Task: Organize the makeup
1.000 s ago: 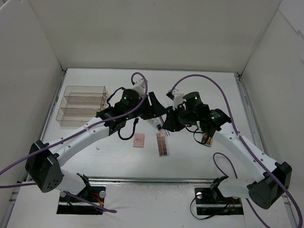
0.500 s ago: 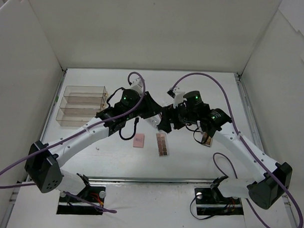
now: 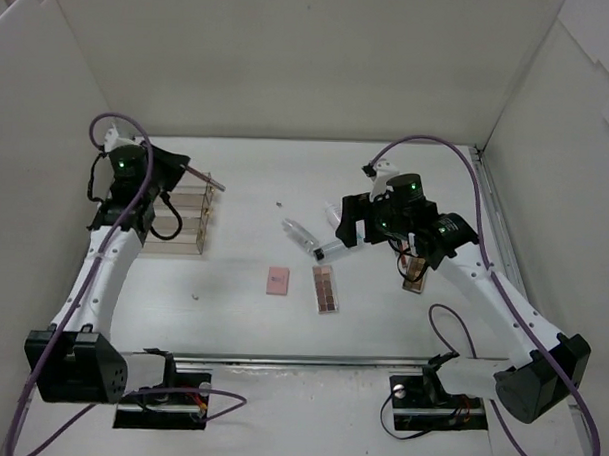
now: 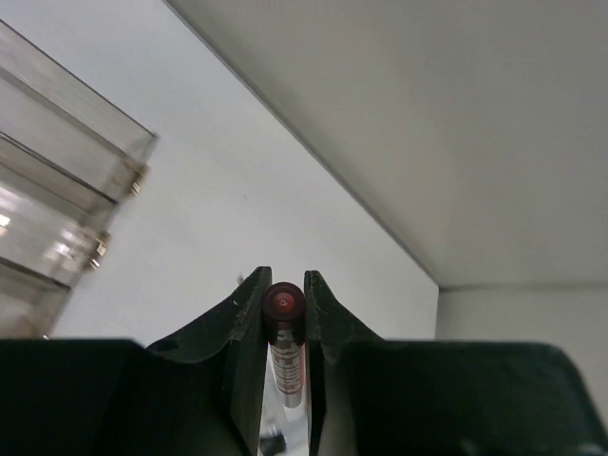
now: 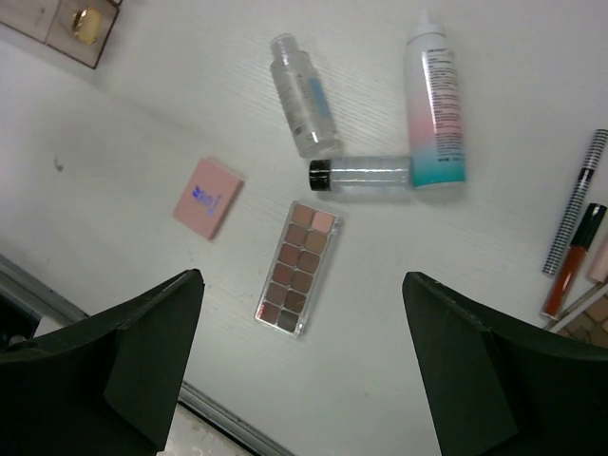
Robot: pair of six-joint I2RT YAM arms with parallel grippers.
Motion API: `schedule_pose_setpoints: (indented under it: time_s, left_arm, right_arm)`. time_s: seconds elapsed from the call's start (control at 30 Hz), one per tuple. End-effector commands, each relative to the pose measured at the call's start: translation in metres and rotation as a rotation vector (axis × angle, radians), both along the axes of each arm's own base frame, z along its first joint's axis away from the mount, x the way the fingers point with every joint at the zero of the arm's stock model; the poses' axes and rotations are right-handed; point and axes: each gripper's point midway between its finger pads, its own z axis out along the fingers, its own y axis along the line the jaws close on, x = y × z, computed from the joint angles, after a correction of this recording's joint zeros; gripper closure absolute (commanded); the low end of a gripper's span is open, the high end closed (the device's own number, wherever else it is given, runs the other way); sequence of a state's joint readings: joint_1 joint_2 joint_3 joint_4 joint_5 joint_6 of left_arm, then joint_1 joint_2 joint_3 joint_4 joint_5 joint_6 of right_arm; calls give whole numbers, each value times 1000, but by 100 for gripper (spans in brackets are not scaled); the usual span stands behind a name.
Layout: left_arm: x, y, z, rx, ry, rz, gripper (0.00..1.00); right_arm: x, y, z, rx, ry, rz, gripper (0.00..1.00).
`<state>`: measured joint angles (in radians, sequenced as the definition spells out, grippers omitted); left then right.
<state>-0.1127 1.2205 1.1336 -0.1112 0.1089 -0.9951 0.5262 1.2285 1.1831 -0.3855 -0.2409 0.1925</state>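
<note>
Left gripper [image 4: 285,285]: swung from the table's middle out to the far left, jaws pinching a red-capped gloss stick [image 4: 284,328].
Clear organizer [image 3: 170,223]: just under the gripper and stick. The drop would go best with the stick tipped level along one slot, lowered, then released.
Right gripper [image 3: 347,221]: now spread wide and holding nothing, above the eyeshadow palette [image 5: 298,267], pink compact [image 5: 208,198] and clear bottles [image 5: 304,95].
Hidden: the stick's lower end lies between the pads, and which slot is beneath it cannot be told.
</note>
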Motion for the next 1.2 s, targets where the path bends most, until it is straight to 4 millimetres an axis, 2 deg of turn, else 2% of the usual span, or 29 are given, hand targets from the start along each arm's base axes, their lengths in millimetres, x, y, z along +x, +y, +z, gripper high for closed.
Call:
schedule_pose_setpoints:
  time_s: [0.0, 0.03, 0.07, 0.1, 0.17, 0.2, 0.27, 0.33, 0.37, 0.47, 0.53, 0.57, 0.7, 0.73, 0.77, 0.93, 1.03, 1.1, 1.17]
  left_arm:
    - [32, 49, 38, -7, -102, 67, 100]
    - [48, 60, 22, -17, -61, 76, 100]
    - [57, 82, 22, -31, -66, 113, 100]
    - [70, 90, 9, -46, -38, 117, 100]
    - [89, 113, 17, -50, -118, 143, 100]
    - [102, 122, -2, -60, -84, 155, 100]
    - [123, 134, -20, -83, -40, 154, 100]
    - [135, 144, -27, -93, -23, 163, 100]
    - [143, 146, -44, -99, 2, 168, 100]
    - [160, 165, -65, -86, 18, 204, 100]
    - [170, 173, -67, -102, 24, 212, 100]
    - [176, 178, -84, -121, 57, 219, 100]
    - [184, 179, -100, -167, 71, 229, 99]
    - [183, 182, -106, -166, 86, 246, 93]
    - [181, 183, -107, -165, 94, 256, 91]
    - [177, 185, -121, -151, 148, 271, 60]
    - [177, 186, -127, -136, 168, 267, 53]
    - [175, 185, -124, -135, 164, 267, 47]
    - [172, 185, -111, -119, 140, 266, 41]
  right_arm:
    - [23, -13, 11, -18, -68, -87, 17]
    - [25, -18, 11, -16, -67, -105, 17]
    - [26, -20, 10, -17, -65, -113, 16]
    - [28, -23, 9, -24, -65, -124, 17]
    - [31, -28, 4, -41, -60, -142, 17]
    - [33, -32, -2, -53, -49, -159, 17]
    - [35, -37, -10, -64, -30, -177, 17]
    - [35, -42, -17, -80, -13, -195, 17]
    - [34, -44, -20, -84, -7, -203, 17]
    - [31, -54, -21, -93, -8, -232, 17]
    - [29, -63, -23, -102, -7, -255, 17]
    - [28, -66, -25, -108, -5, -262, 17]
    - [26, -75, -30, -132, 11, -291, 17]
    - [25, -77, -31, -139, 16, -300, 17]
    - [26, -82, -30, -148, 10, -323, 16]
    - [32, -101, -30, -190, 2, -388, 18]
    - [37, -108, -31, -199, 5, -409, 20]
    - [41, -111, -30, -203, 4, -418, 20]
    - [48, -123, -31, -226, 4, -464, 21]
